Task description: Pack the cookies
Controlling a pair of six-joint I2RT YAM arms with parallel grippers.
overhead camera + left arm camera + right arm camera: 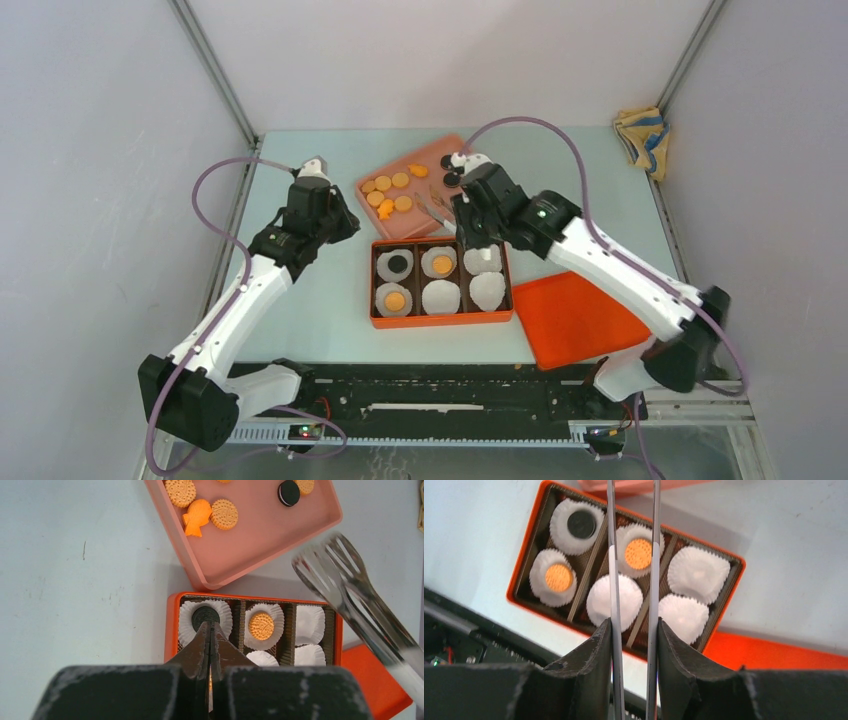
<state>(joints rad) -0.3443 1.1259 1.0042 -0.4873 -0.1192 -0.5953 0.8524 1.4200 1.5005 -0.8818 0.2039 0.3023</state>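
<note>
Orange cookies (385,195) and black cookies (452,178) lie in a pink tray (440,150). An orange box (440,318) holds six white paper cups. A black cookie (398,264) sits in its far-left cup, an orange cookie (441,263) in the far-middle cup, another orange one (394,299) in the near-left cup. My right gripper (470,215) is shut on metal tongs (437,212), whose tips hang empty and apart over the pink tray. My left gripper (345,222) is shut and empty, left of the box; its wrist view shows its tips (210,626) over the black cookie (202,614).
An orange lid (580,318) lies flat to the right of the box. A yellow and blue cloth (640,130) sits at the far right corner. A black rail (440,385) runs along the near edge. Grey walls stand on both sides.
</note>
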